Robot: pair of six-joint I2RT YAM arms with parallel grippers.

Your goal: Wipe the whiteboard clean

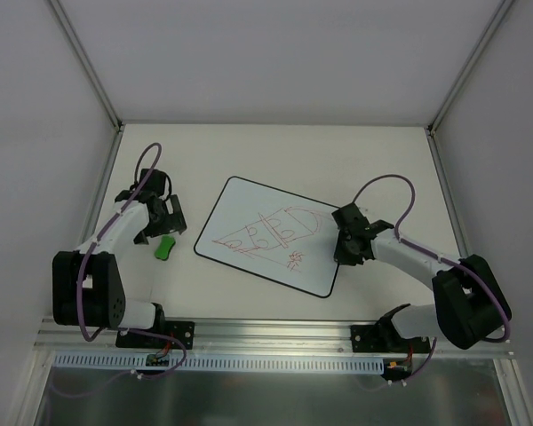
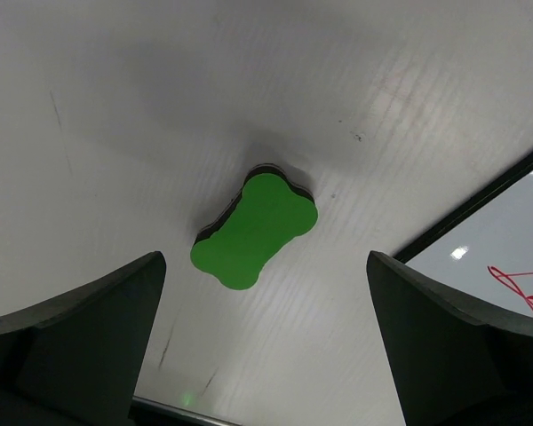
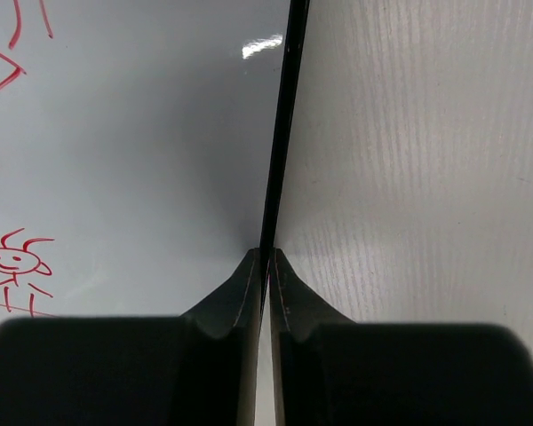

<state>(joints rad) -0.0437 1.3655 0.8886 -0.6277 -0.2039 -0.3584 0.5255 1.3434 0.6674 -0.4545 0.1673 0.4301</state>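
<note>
The whiteboard (image 1: 271,235) lies flat in the middle of the table and bears red scribbles. Its corner shows in the left wrist view (image 2: 515,235), and its surface in the right wrist view (image 3: 133,160). A green eraser (image 1: 164,248) lies on the table left of it, also in the left wrist view (image 2: 256,231). My left gripper (image 1: 160,232) is open and empty just above the eraser, which lies ahead of its fingertips (image 2: 266,355). My right gripper (image 1: 342,245) is shut, its tips (image 3: 268,257) meeting on the board's black right border.
White walls with metal posts (image 1: 89,67) enclose the table on three sides. A metal rail (image 1: 275,335) runs along the near edge by the arm bases. Bare table lies right of the board (image 3: 417,160).
</note>
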